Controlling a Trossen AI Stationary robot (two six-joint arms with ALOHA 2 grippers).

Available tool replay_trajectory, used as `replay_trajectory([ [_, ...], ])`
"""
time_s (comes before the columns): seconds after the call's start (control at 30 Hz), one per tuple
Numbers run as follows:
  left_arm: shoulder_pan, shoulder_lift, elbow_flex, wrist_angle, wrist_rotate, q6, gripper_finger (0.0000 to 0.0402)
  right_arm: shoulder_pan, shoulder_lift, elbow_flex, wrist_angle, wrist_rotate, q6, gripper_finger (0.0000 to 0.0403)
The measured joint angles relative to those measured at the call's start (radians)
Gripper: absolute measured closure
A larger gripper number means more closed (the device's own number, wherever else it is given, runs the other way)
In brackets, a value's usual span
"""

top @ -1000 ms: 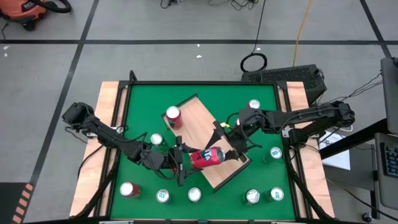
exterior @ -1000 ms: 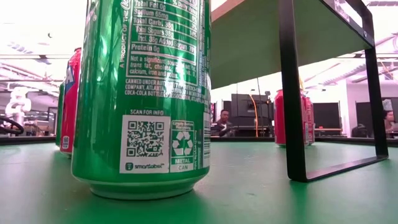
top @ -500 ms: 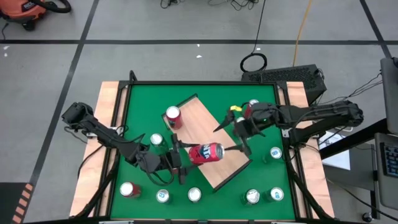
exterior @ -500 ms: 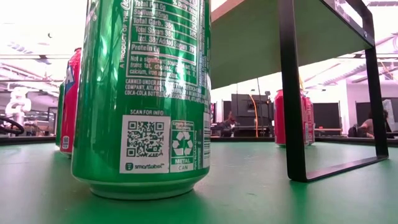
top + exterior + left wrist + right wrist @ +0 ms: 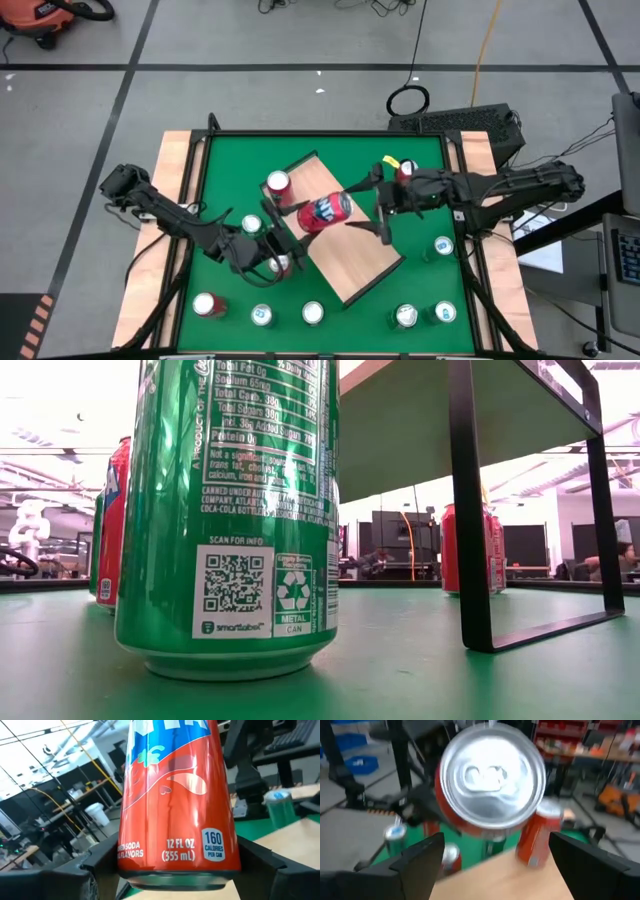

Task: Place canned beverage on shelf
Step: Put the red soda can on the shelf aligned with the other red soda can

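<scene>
Shelf (image 5: 345, 240) underside shows low only.

We note a grey concrete floor (image 5: 250, 95) marked with dark tape lines (image 5: 300, 67), an orange shop vacuum (image 5: 45, 15) in one corner, cables (image 5: 408, 100) trailing, and bright ceiling lights (image 5: 60, 400) overhead.

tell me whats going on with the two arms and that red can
The left gripper holds a red can on its side, lifted above the wooden shelf. The right gripper is open, its fingers either side of the can's top end without gripping it. Another red can already stands upright on the shelf's far corner. Green cans, such as one near the front edge, wait around on the green table.
</scene>
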Motion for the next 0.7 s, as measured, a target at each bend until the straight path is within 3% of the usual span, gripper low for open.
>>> replay_trajectory([
  [0.7,0.035,0.0,0.0,0.009,0.011,0.112,0.0115,-0.006,0.056,-0.001,0.219,-0.004,-0.067,0.0066],
])
